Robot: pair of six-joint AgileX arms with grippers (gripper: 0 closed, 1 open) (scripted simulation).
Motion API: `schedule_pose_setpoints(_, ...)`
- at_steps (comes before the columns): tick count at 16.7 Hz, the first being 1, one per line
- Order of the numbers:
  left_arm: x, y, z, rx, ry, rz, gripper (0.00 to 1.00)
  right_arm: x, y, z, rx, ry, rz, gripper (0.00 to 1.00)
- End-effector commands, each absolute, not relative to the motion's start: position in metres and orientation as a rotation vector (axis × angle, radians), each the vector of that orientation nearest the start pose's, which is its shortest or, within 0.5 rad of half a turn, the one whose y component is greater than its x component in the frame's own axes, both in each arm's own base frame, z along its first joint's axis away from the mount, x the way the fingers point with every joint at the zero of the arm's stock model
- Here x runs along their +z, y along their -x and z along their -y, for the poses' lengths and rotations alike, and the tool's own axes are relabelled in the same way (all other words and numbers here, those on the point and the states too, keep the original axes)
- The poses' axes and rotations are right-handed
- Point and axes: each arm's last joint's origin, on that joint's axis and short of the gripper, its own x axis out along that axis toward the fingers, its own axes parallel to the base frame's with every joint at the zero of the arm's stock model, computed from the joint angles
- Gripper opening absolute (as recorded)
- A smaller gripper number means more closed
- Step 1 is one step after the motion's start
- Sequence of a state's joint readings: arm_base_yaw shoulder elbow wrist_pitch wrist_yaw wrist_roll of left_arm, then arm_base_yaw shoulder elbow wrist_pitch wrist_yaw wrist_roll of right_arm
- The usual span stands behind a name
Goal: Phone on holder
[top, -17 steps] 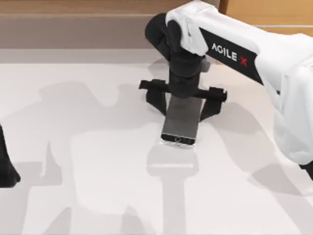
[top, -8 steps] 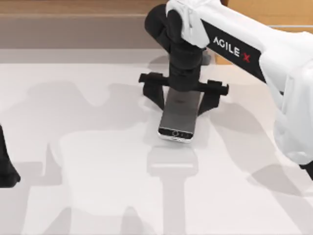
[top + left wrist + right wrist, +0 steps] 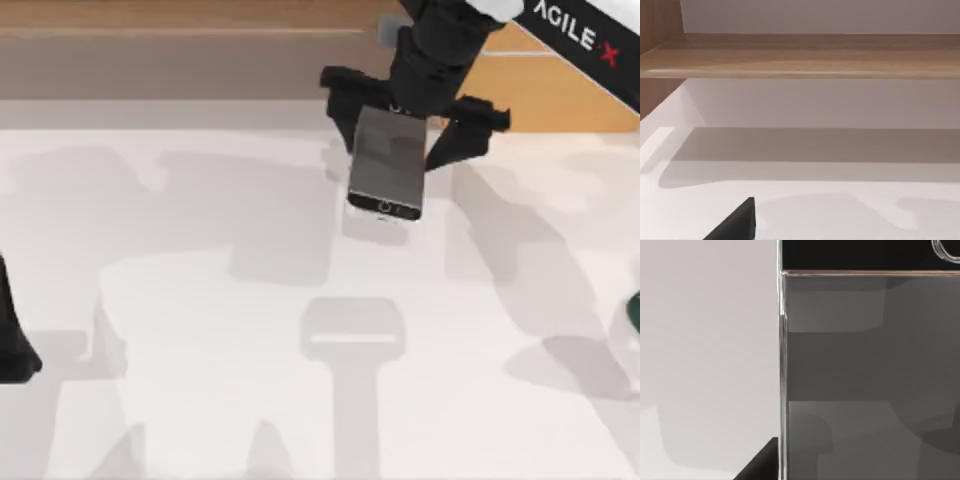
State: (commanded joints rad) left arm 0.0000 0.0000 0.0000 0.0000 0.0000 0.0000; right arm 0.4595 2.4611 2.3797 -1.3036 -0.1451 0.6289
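Observation:
The phone, grey-screened with a black end, a round home button and a silver rim, hangs above the table's far middle. My right gripper is shut on its long sides, with one black finger either side and the button end pointing toward the near edge. Close up in the right wrist view are the phone's screen and one black finger. A dark green sliver sits at the right edge, and I cannot tell whether it is the holder. My left gripper is parked at the left edge.
The white table carries soft shadows of the arms. A wooden ledge runs along the far side behind a grey wall strip. The left wrist view looks across the table to that wooden ledge.
My right gripper has lifted the phone off the table and carried it toward the far side and slightly right. The arm's white body has left the right part of the view.

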Motion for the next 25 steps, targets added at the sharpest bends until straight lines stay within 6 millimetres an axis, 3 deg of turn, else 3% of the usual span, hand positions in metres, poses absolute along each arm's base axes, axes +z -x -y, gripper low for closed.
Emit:
schedule_pose_setpoints(2, 0.16, -0.106, 0.001, 0.0, 0.0, 0.0, 1.0, 0.25, -0.439, -0.193, 0.213, -0.306, -1.431, 0.0)
schedule_pose_setpoints(5, 0.16, -0.106, 0.001, 0.0, 0.0, 0.0, 1.0, 0.309, -0.425, -0.118, 0.42, -0.272, -1.266, 0.0)
schedule_pose_setpoints(9, 0.16, -0.106, 0.001, 0.0, 0.0, 0.0, 1.0, 0.354, -0.388, -0.023, 0.595, -0.051, -0.979, 0.0)
schedule_pose_setpoints(12, 0.16, -0.106, 0.001, 0.0, 0.0, 0.0, 1.0, 0.377, -0.351, 0.017, 0.678, 0.158, -0.765, 0.0)
schedule_pose_setpoints(16, 0.16, -0.106, 0.001, 0.0, 0.0, 0.0, 1.0, 0.403, -0.307, 0.036, 0.762, 0.388, -0.49, 0.0)
schedule_pose_setpoints(18, 0.16, -0.106, 0.001, 0.0, 0.0, 0.0, 1.0, 0.406, -0.287, 0.045, 0.777, 0.449, -0.398, 0.0)
schedule_pose_setpoints(20, 0.16, -0.106, 0.001, 0.0, 0.0, 0.0, 1.0, 0.394, -0.269, 0.06, 0.764, 0.446, -0.377, 0.0)
schedule_pose_setpoints(22, 0.16, -0.106, 0.001, 0.0, 0.0, 0.0, 1.0, 0.366, -0.253, 0.077, 0.737, 0.396, -0.413, 0.0)
schedule_pose_setpoints(25, 0.16, -0.106, 0.001, 0.0, 0.0, 0.0, 1.0, 0.308, -0.225, 0.099, 0.694, 0.275, -0.522, 0.0)
